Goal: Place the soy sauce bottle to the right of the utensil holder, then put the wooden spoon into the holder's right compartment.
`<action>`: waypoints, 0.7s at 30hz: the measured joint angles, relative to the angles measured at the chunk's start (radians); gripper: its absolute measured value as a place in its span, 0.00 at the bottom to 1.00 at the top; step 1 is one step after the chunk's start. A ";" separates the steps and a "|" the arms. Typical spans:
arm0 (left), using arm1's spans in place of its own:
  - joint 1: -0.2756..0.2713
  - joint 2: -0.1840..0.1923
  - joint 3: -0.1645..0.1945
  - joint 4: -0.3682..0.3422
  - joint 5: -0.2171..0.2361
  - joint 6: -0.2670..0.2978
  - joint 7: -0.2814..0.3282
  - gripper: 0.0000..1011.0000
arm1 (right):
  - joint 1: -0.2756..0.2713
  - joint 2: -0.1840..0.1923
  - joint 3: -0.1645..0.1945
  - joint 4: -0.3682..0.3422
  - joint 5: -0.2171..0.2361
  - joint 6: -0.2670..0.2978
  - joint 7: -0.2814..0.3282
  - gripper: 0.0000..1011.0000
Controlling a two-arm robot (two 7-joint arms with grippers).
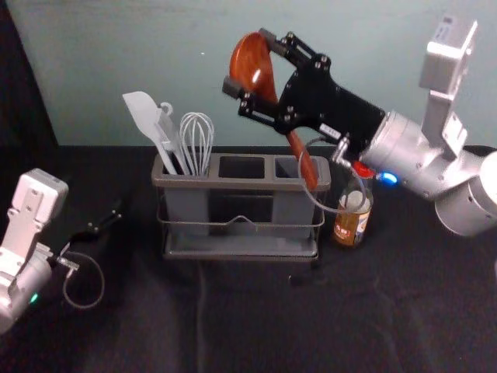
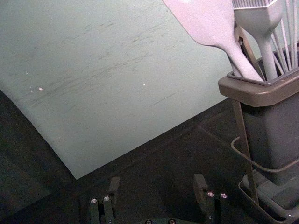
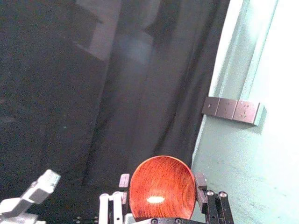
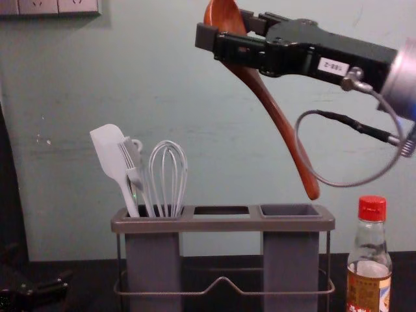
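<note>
Already, the soy sauce bottle (image 4: 369, 279) is standing right of the holder (image 4: 221, 225); my right end effector (image 1: 248, 62) is holding the spoon (image 4: 276, 117) above, insertion remaining; my wide-spread left end effector (image 2: 156, 184) is hovering at left.

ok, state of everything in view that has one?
Spoon: gripped by bowl, raised, handle slanting down
Right gripper: closed on spoon
Left gripper: open, left of holder
Bottle: upright, capped, right of holder
Holder: upright
Left compartment: utensils in it
Middle compartment: no utensil
Right compartment: no utensil
Spatula: blade up
Whisk: wires up
</note>
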 joint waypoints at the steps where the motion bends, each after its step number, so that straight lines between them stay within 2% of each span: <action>1: 0.000 0.000 0.000 0.000 0.000 0.000 0.000 1.00 | 0.000 0.000 0.000 0.000 0.000 0.000 0.000 0.83; 2: 0.000 0.000 0.000 0.000 0.000 0.000 0.000 1.00 | 0.027 -0.010 -0.008 0.037 0.001 -0.003 0.006 0.83; 10: 0.000 0.000 0.000 0.000 0.000 0.000 0.000 1.00 | 0.131 -0.048 -0.046 0.195 0.005 -0.018 0.022 0.83; 21: 0.000 0.000 0.000 0.000 0.000 0.000 0.000 1.00 | 0.184 -0.079 -0.070 0.318 0.013 -0.044 0.038 0.83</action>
